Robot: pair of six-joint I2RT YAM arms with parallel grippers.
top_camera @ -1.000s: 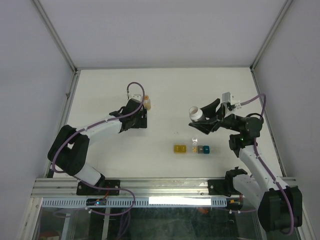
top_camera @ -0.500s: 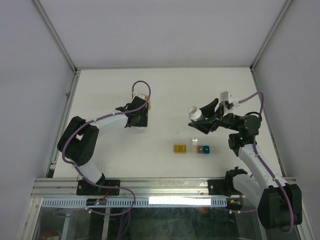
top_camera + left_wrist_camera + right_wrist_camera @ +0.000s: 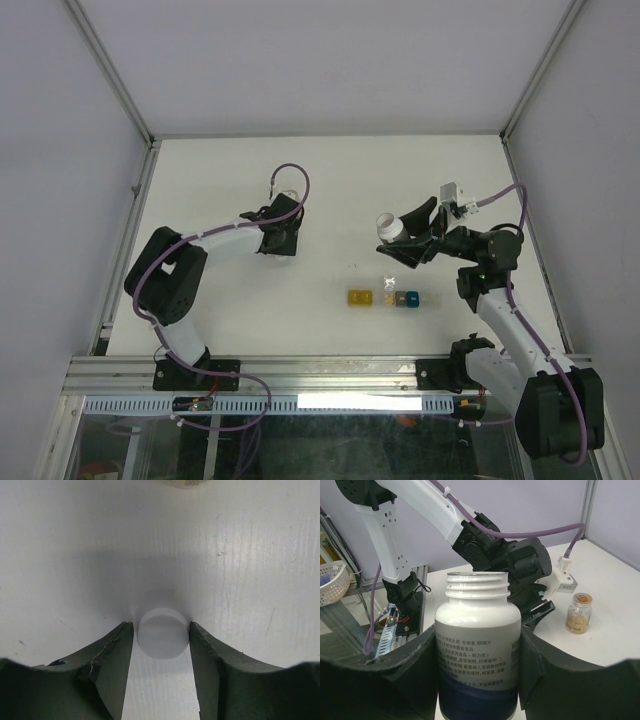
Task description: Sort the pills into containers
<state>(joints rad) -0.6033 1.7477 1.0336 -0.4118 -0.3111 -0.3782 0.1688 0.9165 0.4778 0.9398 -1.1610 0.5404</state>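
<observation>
The containers (image 3: 383, 298) form a short strip on the table: yellow (image 3: 359, 298), clear (image 3: 388, 297), grey and blue-teal (image 3: 406, 298). I cannot make out any pills. My right gripper (image 3: 412, 238) is shut on a white pill bottle (image 3: 477, 645) and holds it above the table behind the strip. The bottle's threaded mouth is uncapped, and in the top view the bottle (image 3: 392, 228) tilts to the left. My left gripper (image 3: 161, 632) is down at the table left of the centre. Its jaws press on either side of a round white cap (image 3: 163, 636), which is hidden in the top view.
A small round amber bottle (image 3: 578, 613) stands just beyond my left gripper (image 3: 287, 222); its base (image 3: 182, 482) shows at the top edge of the left wrist view. Grey walls enclose the table on three sides. A white basket (image 3: 332, 582) sits off the table.
The left arm has swung its gripper a little to the right, and its jaws have narrowed onto the white cap. The right arm has kept the bottle still.
</observation>
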